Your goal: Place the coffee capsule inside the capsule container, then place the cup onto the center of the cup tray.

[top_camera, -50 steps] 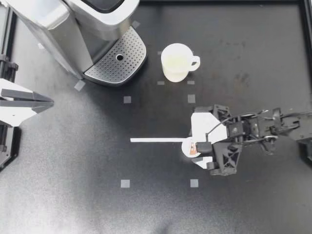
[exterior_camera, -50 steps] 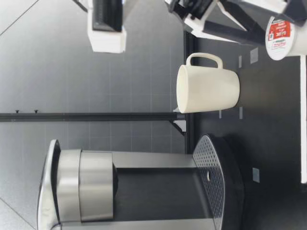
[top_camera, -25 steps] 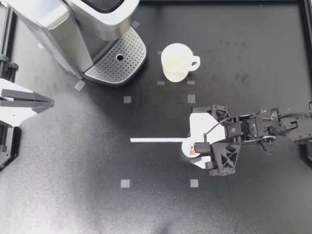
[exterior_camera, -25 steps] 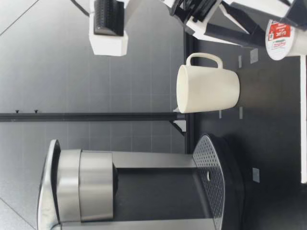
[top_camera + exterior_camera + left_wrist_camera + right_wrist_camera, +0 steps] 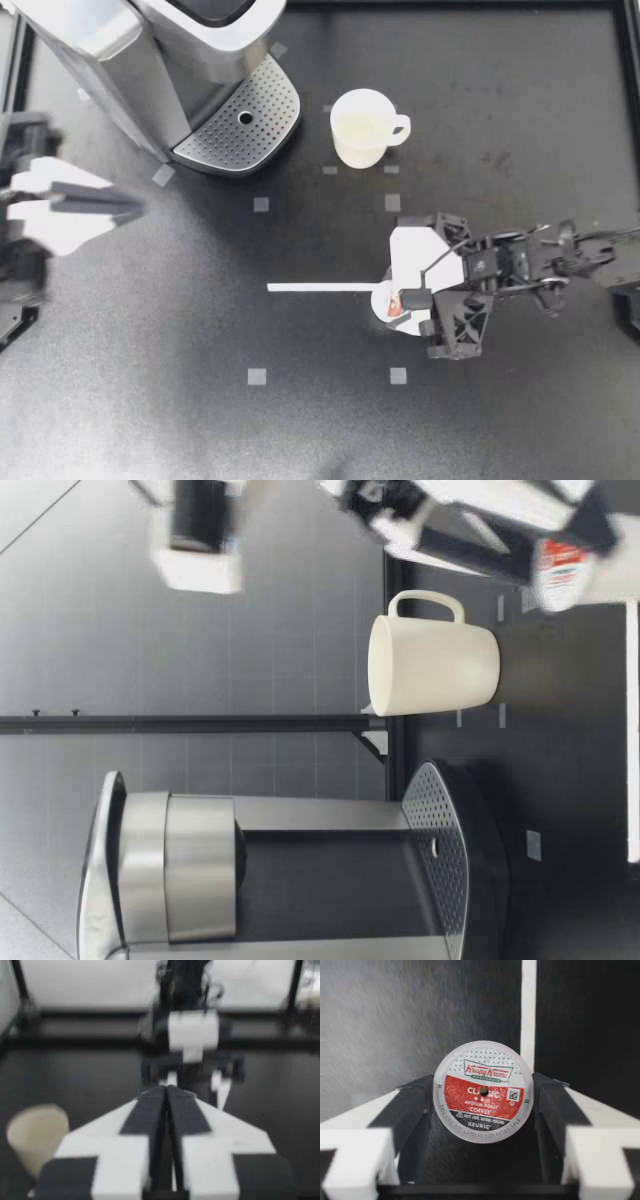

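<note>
In the top view, the right gripper (image 5: 398,298) is seen closed on the coffee capsule (image 5: 386,301) at the end of the white tape strip (image 5: 320,288), almost where it was half a second ago. The left gripper (image 5: 132,205), blurred, has been swung in from the table's edge toward the coffee machine (image 5: 120,50). The cup (image 5: 360,128) is unmoved, just beside the perforated cup tray (image 5: 245,118).

In the low view, the capsule is shown blurred and at about the same height as before; the cup stands upright as earlier.

In the left wrist view, the left gripper's fingers are pressed together with nothing between them, and the cup is seen off to one side.

In the right wrist view, the capsule is clamped by its rim between both fingers (image 5: 412,1107), foil lid toward the camera.
</note>
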Controlling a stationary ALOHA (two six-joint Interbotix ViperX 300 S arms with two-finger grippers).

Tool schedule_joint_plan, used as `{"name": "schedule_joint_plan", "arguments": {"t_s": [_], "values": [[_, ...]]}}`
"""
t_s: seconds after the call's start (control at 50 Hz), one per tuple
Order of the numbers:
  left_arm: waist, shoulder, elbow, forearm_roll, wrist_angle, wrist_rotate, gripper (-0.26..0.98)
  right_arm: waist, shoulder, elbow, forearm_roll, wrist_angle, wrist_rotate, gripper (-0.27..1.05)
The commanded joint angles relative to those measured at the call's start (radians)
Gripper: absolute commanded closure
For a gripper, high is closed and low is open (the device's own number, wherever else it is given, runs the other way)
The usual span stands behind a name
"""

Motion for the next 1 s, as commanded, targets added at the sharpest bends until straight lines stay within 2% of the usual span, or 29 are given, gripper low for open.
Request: {"name": "schedule_joint_plan", "arguments": {"t_s": [0.0,0.16,0.3,0.36,0.44,0.52,0.6,0.74,0.86,0.98], "values": [[0.02,0.054,-0.114,-0.006,0.135,0.002,0.63,0.006,-0.08,-0.021,0.005,-0.003,0.006,0.26],[0.063,0.172,-0.351,0.005,0.488,0.0,0.62,0.006,-0.181,0.012,0.008,-0.014,0.032,0.26],[0.066,0.293,-0.549,0.061,0.776,-0.006,0.62,0.006,-0.216,0.049,0.008,-0.064,0.081,0.26],[0.064,0.353,-0.635,0.107,0.913,-0.012,0.63,0.006,-0.213,0.054,0.006,-0.086,0.097,0.26],[0.058,0.419,-0.716,0.183,1.046,-0.038,0.63,0.006,-0.198,0.055,0.005,-0.104,0.095,0.26],[0.025,0.476,-0.779,0.288,1.154,-0.086,0.63,0.006,-0.187,0.055,0.005,-0.115,0.094,0.26],[-0.031,0.529,-0.819,0.433,1.227,-0.153,0.63,0.006,-0.175,0.058,0.003,-0.146,0.094,0.26],[-0.144,0.591,-0.815,0.733,1.312,-0.279,0.63,0.006,-0.16,0.069,0.003,-0.232,0.092,0.26],[-0.222,0.615,-0.772,0.914,1.341,-0.36,0.63,0.005,-0.161,0.08,0.002,-0.259,0.089,0.26],[-0.276,0.65,-0.701,1.085,1.359,-0.422,0.63,0.005,-0.163,0.086,0.002,-0.262,0.087,0.26]]}}
